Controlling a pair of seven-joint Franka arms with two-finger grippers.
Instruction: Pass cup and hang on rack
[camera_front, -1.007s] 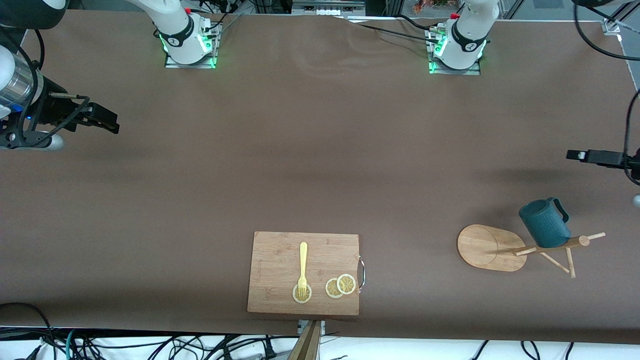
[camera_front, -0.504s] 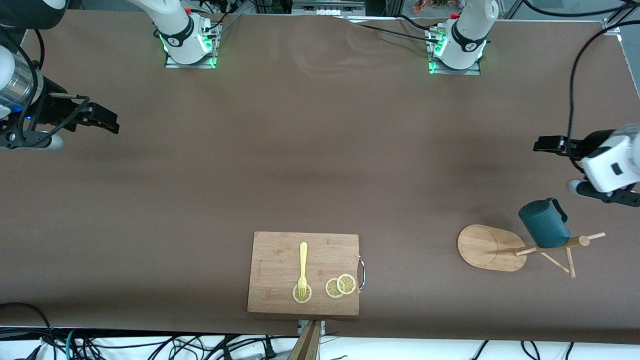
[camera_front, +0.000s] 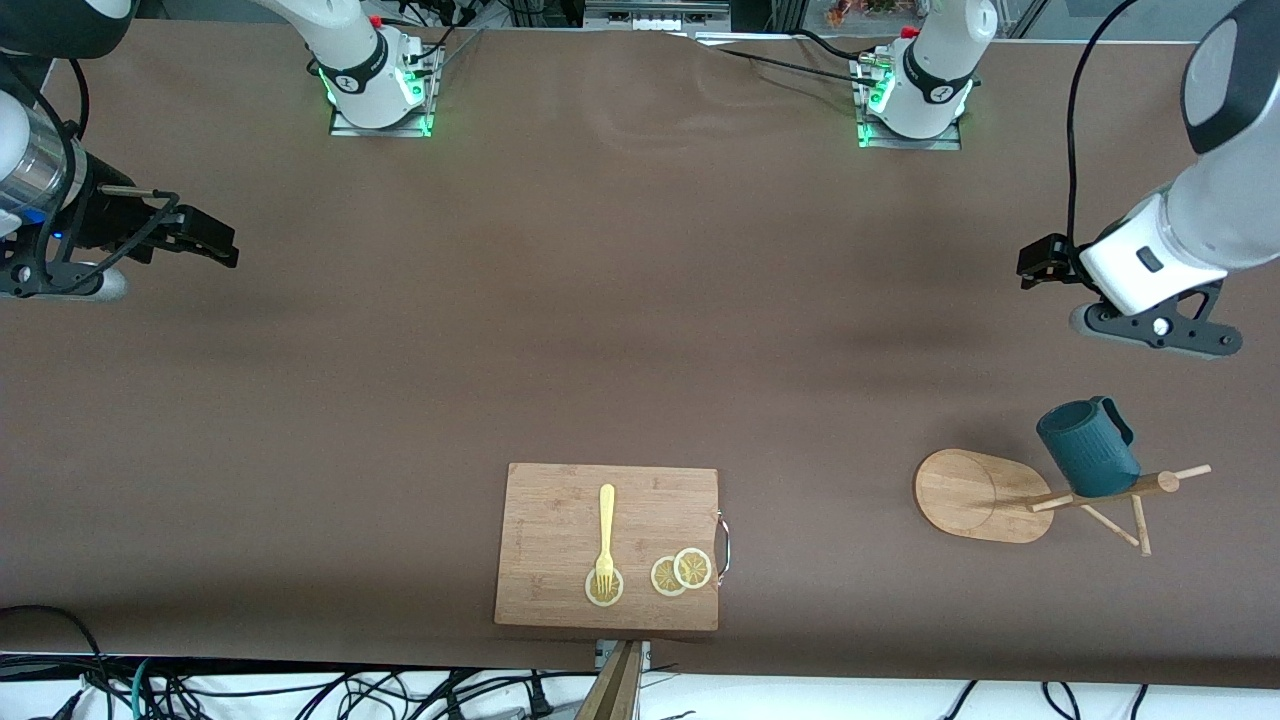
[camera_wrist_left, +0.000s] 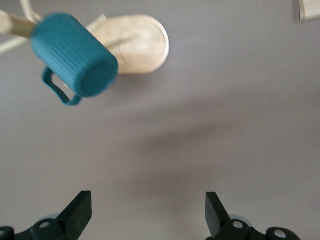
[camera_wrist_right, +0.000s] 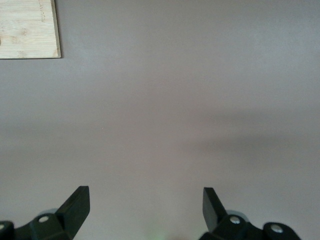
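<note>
The dark teal ribbed cup (camera_front: 1088, 447) hangs on a peg of the wooden rack (camera_front: 980, 495), which stands at the left arm's end of the table; cup (camera_wrist_left: 75, 62) and rack base (camera_wrist_left: 142, 45) also show in the left wrist view. My left gripper (camera_front: 1040, 262) is open and empty, up in the air over bare table, apart from the cup; its fingertips (camera_wrist_left: 80, 207) show with nothing between them. My right gripper (camera_front: 205, 240) is open and empty over bare table at the right arm's end and waits; its fingertips (camera_wrist_right: 77, 202) are spread wide.
A rectangular cutting board (camera_front: 560, 520) with a metal handle lies near the front edge at the middle; it carries a yellow fork (camera_front: 605, 535) and lemon slices (camera_front: 680, 572). Its corner shows in the right wrist view (camera_wrist_right: 27, 27).
The left gripper has drawn away from the cup and rack, moving up and toward the table's middle. The cup stays on its peg. The right arm has not moved.
</note>
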